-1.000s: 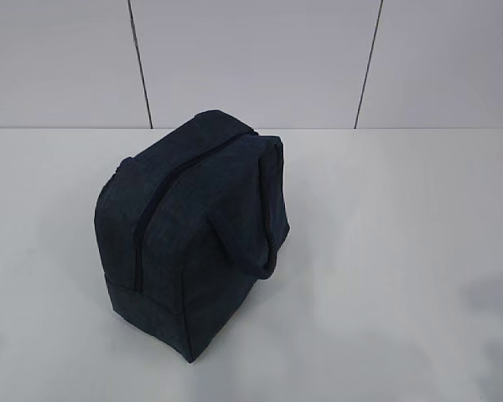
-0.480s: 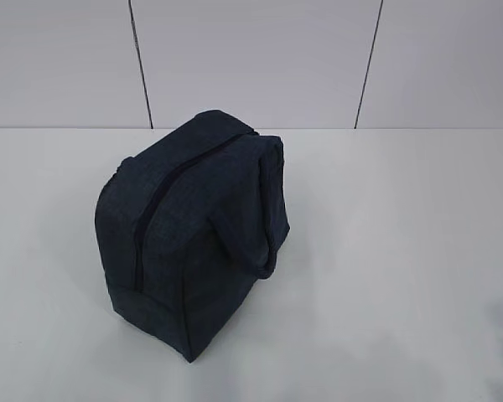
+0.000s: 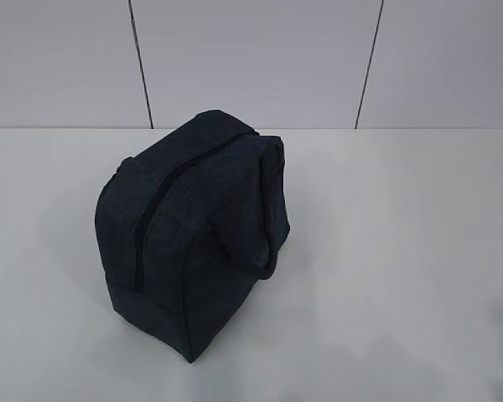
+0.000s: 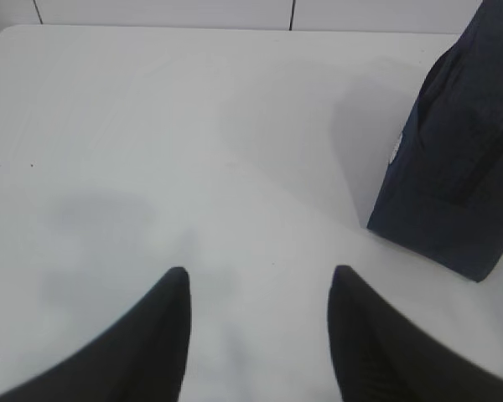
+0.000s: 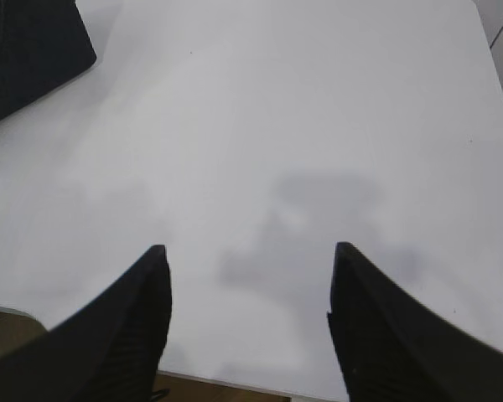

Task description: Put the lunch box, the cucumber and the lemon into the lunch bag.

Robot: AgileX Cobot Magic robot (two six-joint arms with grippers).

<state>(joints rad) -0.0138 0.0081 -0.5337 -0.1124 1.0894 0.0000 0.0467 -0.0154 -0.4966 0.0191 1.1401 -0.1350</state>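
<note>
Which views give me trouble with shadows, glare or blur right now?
Exterior view: soft even light, lunch bag dark with little surface detail. Left wrist view: blurred left hand fingers, faint shadows on the table. Right wrist view: right hand also blurred, grey arm shadow between fingers; no glare.

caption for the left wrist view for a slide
Open left gripper above bare white table; boxy dark navy fabric lunch bag at right.

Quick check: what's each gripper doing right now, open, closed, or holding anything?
Left gripper: open, holding nothing, above the white table.
Right gripper: open, holding nothing.
</note>
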